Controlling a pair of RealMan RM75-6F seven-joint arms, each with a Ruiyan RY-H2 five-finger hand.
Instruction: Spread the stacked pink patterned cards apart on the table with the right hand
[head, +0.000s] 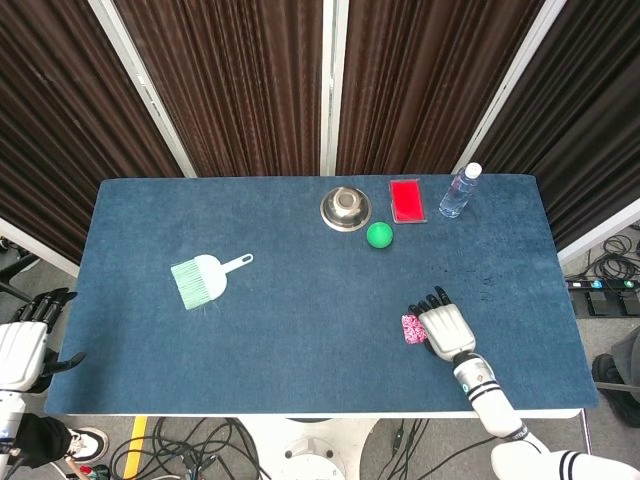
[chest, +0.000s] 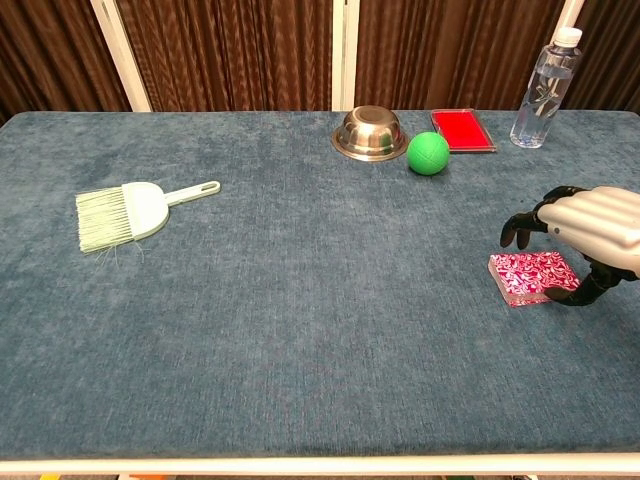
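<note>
I see the blue cloth surface (chest: 300, 330) filling most of both views, backed by dark brown curtains (head: 230, 80). On the near right part of it sits the pink patterned cards (chest: 532, 277), a neat squared stack lying flat, not fanned. My right hand (chest: 590, 222) hangs over the stack from the right side, palm down, its dark fingertips (chest: 520, 228) curled forward above the far edge of the cards and the thumb reaching down at the stack's near right corner; from the head view the right hand (head: 444, 324) covers most of the stack so only its left end shows (head: 411, 328). The fingers are apart and hold nothing, though I cannot tell whether the thumb touches the cards. My left hand (head: 25, 345) shows only in the head view, at the left edge of the surface and above it, fingers loosely spread and empty. On the left half lies a pale green hand brush (chest: 135, 212), bristles to the left. Along the far edge stand a clear water bottle (chest: 540, 85), a steel bowl (chest: 369, 133), a flat red box (chest: 461, 129), and a green ball (chest: 427, 153) just beside the bowl.
</note>
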